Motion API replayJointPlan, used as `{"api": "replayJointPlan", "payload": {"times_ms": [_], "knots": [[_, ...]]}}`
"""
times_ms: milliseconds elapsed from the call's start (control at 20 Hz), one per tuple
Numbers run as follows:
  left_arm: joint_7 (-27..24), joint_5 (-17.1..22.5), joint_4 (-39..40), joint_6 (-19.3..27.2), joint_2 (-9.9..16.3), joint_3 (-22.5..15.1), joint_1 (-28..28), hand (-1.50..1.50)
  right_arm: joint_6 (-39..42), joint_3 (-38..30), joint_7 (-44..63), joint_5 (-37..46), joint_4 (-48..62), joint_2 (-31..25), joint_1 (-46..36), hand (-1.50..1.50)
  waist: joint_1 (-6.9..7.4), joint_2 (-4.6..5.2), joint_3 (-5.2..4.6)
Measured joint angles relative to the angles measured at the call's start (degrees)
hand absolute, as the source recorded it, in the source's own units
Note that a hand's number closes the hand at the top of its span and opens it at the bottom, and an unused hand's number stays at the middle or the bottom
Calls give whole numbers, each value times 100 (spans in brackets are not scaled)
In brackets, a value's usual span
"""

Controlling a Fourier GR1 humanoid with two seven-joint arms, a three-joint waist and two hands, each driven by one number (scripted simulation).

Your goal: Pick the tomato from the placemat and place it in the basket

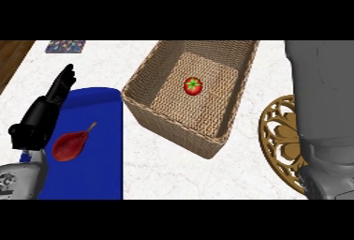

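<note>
Right forearm (325,117) nearest, hand hidden, can't tell grip, tomato (193,86) in basket (173,126), left hand (41,117) relaxed over blue placemat (97,173)

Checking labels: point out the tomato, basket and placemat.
tomato (193,86), head view, middle of its red skin.
basket (173,129), head view, near wall's outer weave.
placemat (97,168), head view, bare blue part.

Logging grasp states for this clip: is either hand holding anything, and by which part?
Nothing is held. The left hand is open; the tomato lies in the basket.
</note>
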Motion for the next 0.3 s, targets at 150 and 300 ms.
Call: {"api": "replayJointPlan", "payload": {"times_ms": [150,300], "knots": [[-34,-60,18,33,-27,-26,55,0,-435,-299,-40,44,-229,-219,241,-150,-30,-2,1],[-98,-117,51,93,-56,-25,61,0,-570,-635,-6,-56,-545,-551,470,-150,-67,-10,2]]}}
